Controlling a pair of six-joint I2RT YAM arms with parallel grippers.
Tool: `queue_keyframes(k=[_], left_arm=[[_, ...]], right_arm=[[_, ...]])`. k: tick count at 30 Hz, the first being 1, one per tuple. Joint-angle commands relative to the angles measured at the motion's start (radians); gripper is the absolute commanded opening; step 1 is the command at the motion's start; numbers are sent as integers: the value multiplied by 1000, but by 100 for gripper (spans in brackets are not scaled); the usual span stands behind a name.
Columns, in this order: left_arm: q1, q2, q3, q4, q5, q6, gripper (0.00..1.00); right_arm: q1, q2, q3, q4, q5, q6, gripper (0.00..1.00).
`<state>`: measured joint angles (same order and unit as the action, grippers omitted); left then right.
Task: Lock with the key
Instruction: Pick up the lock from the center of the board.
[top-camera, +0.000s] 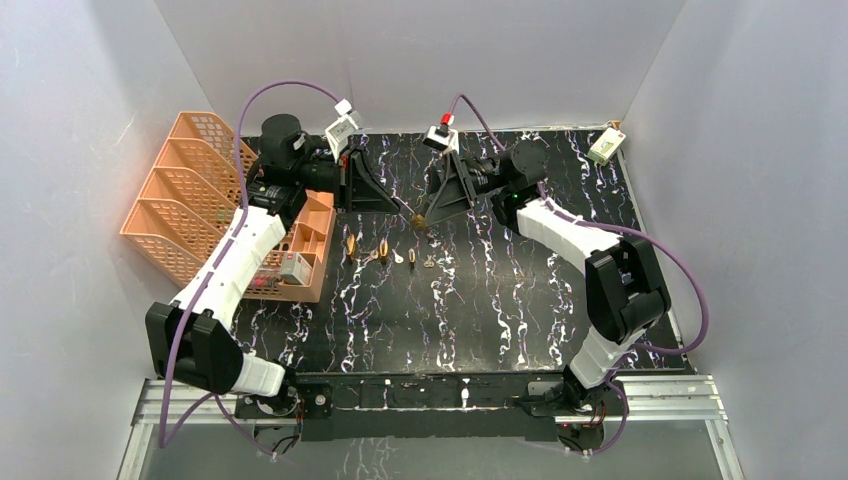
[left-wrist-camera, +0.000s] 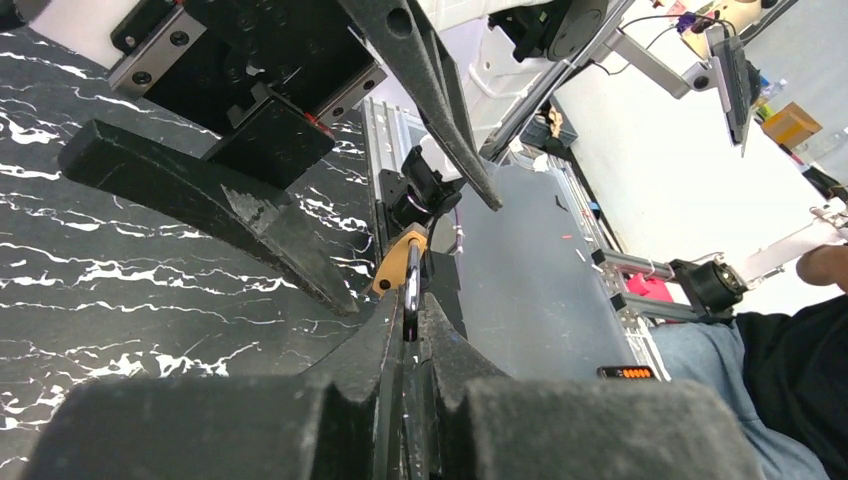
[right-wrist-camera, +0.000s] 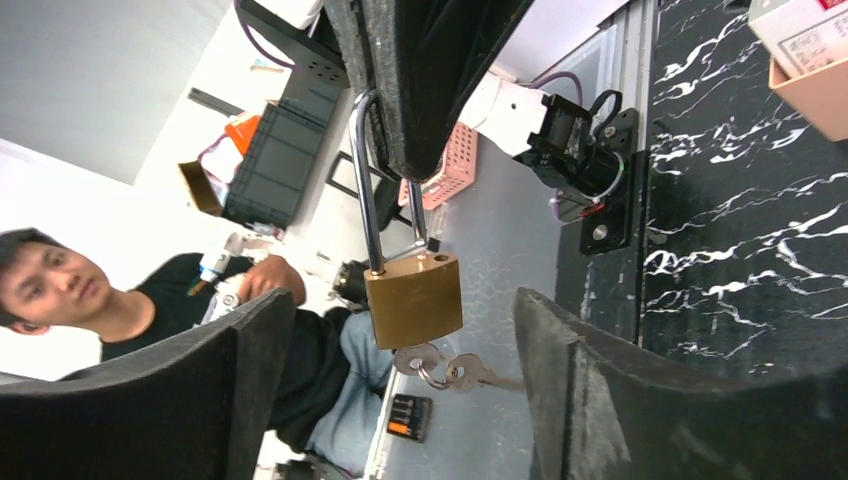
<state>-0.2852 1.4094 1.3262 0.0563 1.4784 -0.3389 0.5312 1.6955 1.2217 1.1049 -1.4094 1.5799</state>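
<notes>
A brass padlock (right-wrist-camera: 413, 298) hangs in the air over the middle of the table (top-camera: 500, 300). My left gripper (left-wrist-camera: 412, 325) is shut on the lock's steel shackle (right-wrist-camera: 363, 180), and the lock's brass body (left-wrist-camera: 397, 262) shows just past the fingertips. The shackle's short leg stands out of the body. A key (right-wrist-camera: 420, 357) sits in the bottom of the lock, and a second key (right-wrist-camera: 482, 373) dangles from its ring. My right gripper (right-wrist-camera: 400, 390) is open, with one finger on each side of the lock body and touching neither side. From above, the padlock (top-camera: 420, 221) is between both grippers.
Several small padlocks (top-camera: 383, 248) and loose keys (top-camera: 428, 262) lie on the table below the grippers. An orange bin (top-camera: 310, 240) and an orange slotted rack (top-camera: 190, 190) stand at the left. A small white box (top-camera: 606, 146) sits at the back right corner.
</notes>
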Motion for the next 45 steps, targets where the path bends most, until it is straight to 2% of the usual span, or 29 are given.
queue_keyframes(k=[1, 4, 6, 8, 10, 11, 12, 15, 18, 23, 33, 37, 42, 45], left_arm=[[12, -73, -52, 389, -12, -255, 0], [15, -85, -67, 458, -70, -289, 0], [17, -97, -85, 507, -160, -304, 0], [17, -115, -121, 619, -251, -358, 0], [17, -133, -164, 729, -346, -407, 0], [17, -139, -172, 746, -390, -415, 0], [17, -143, -177, 754, -423, -418, 0], [17, -152, -188, 779, -494, -427, 0], [17, -165, -206, 815, -557, -437, 0], [17, -155, -194, 855, -570, -467, 0], [17, -150, -182, 953, -545, -534, 0], [17, -148, -176, 987, -519, -551, 0], [17, -139, -185, 1037, -506, -574, 0], [17, -135, -188, 1058, -505, -583, 0]], right_arm=[[-34, -16, 80, 49, -21, 0, 95], [-110, -41, 99, 10, 4, -50, 98], [-154, -78, 120, -168, 54, -191, 99], [-175, -145, 150, -462, 162, -462, 98], [-164, -228, 212, -852, 389, -835, 98], [-140, -266, 224, -951, 522, -980, 98], [-109, -304, 210, -969, 618, -1057, 99], [-88, -375, 134, -878, 738, -1100, 99], [-42, -404, 110, -877, 816, -1196, 99], [42, -436, 64, -848, 924, -1345, 98], [50, -431, -24, -568, 830, -1422, 98], [34, -396, 46, -605, 701, -1415, 99], [-6, -324, 153, -621, 477, -1294, 99], [-8, -310, 168, -616, 459, -1268, 98]])
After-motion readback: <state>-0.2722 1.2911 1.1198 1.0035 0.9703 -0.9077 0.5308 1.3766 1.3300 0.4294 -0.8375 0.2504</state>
